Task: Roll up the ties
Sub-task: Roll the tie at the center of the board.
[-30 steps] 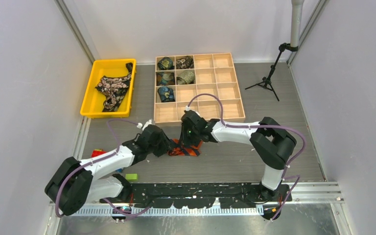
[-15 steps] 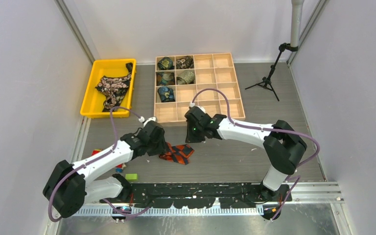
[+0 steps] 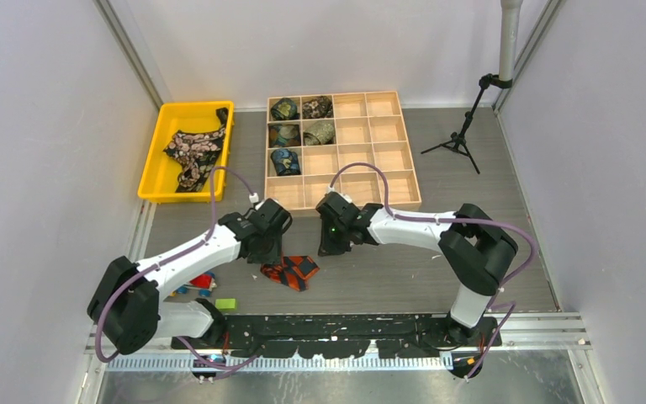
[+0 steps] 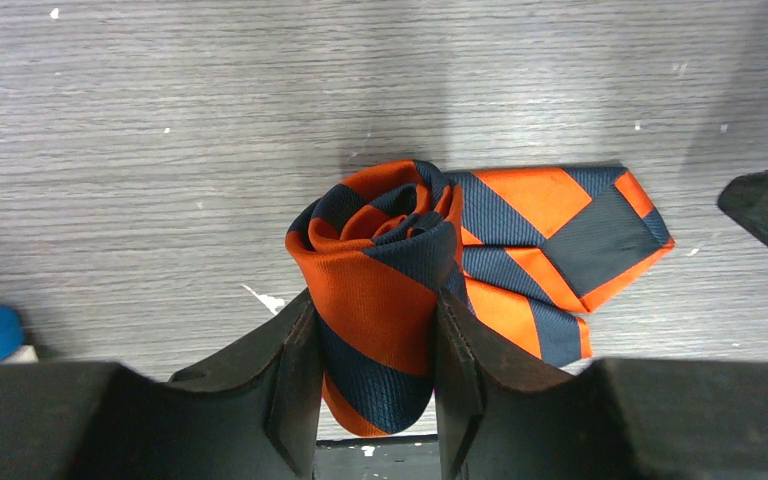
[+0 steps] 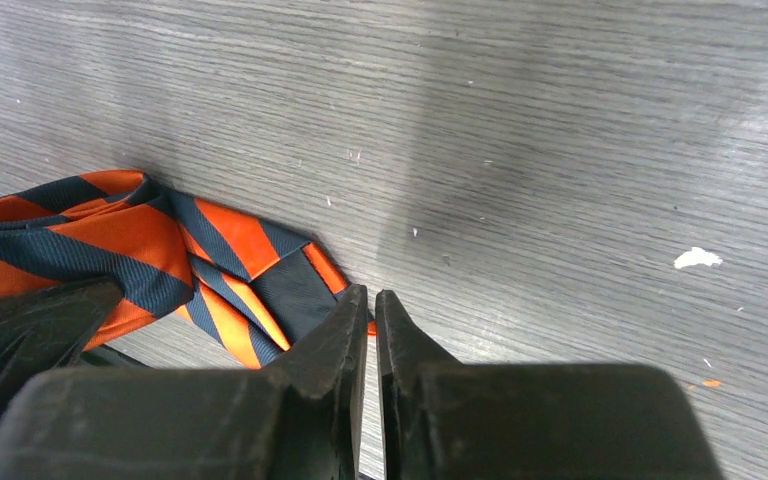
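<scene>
You have two arms, the left arm (image 3: 189, 257) and the right arm (image 3: 412, 225). Each one is made of smooth white tubes joined by big round black parts. A thin purple cable (image 3: 229, 172) loops along each arm and ends in a small white plug (image 3: 254, 199). A tiny green light (image 3: 331, 229) glows on the right arm's black wrist. The fingers (image 4: 295, 385) are flat, black and pointed like wedges. Both arms stand on a long black base (image 3: 345, 330).
</scene>
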Available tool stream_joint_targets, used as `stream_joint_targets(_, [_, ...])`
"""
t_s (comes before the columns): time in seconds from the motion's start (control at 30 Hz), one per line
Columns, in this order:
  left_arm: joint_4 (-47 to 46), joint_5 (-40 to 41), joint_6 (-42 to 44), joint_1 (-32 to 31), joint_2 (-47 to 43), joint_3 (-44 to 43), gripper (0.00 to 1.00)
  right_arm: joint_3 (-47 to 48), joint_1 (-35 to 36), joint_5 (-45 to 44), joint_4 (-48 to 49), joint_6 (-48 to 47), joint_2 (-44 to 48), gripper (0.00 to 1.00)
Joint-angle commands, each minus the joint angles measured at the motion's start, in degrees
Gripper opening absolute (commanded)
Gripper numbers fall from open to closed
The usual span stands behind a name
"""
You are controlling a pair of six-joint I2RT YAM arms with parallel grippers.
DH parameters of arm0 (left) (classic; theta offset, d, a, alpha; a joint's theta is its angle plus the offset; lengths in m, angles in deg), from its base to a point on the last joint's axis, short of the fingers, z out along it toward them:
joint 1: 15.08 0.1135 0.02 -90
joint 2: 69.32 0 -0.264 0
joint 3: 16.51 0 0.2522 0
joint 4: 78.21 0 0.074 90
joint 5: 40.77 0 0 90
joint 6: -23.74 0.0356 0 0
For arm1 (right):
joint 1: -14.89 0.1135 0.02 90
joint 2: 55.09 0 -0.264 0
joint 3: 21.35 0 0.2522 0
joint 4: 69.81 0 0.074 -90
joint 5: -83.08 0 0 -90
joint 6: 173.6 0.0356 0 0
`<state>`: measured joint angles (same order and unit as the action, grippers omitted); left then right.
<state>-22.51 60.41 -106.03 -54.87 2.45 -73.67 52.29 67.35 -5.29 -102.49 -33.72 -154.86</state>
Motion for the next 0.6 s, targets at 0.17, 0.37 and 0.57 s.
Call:
stream_joint_targets(0.17, [7.7,8.8,2.1,-5.8,4.3,-4.4,0.27,-0.9,0.1,-7.2,-2.4,1.2,4.4,0.13])
stream_joint_targets(0.37, [12.2,15.9,0.1,-11.8,9.8,-7.8,0.26,-2.7,-2.0,-14.9,-8.4,4.4,10.2,0.13])
stream_joint_targets(0.57, [15.2,20.5,-2.2,-17.2,15.0,-10.2,0.26,-5.6,-5.3,-21.2,-13.1,7.7,17.7,0.13])
